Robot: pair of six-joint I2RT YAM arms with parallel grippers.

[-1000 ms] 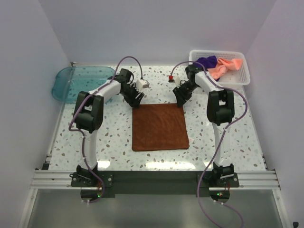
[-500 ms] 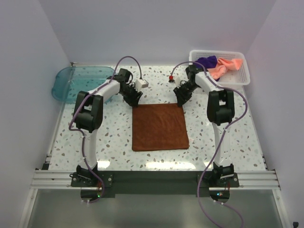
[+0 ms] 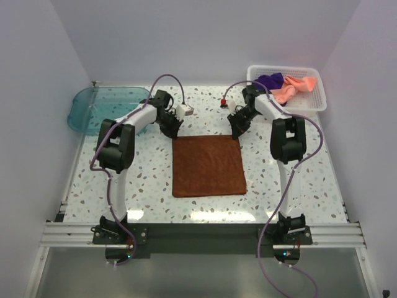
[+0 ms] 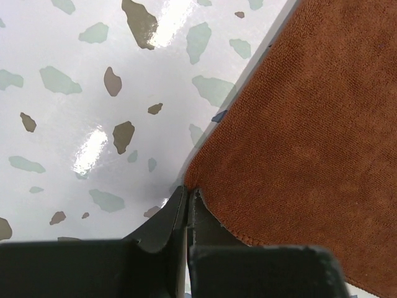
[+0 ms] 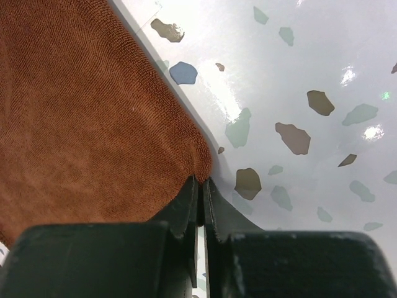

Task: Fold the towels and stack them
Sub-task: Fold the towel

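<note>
Left hand (image 4: 187, 189): clamped on brown towel (image 3: 208, 166) far-left corner, edged back since a second ago.
Right hand (image 5: 200, 180): clamped on far-right corner, barely shifted.

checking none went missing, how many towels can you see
3. The rust brown towel lies flat in the centre; the salmon pink towel and the purple towel are bunched in the white basket at the far right. Another could be hidden under those two.
</note>
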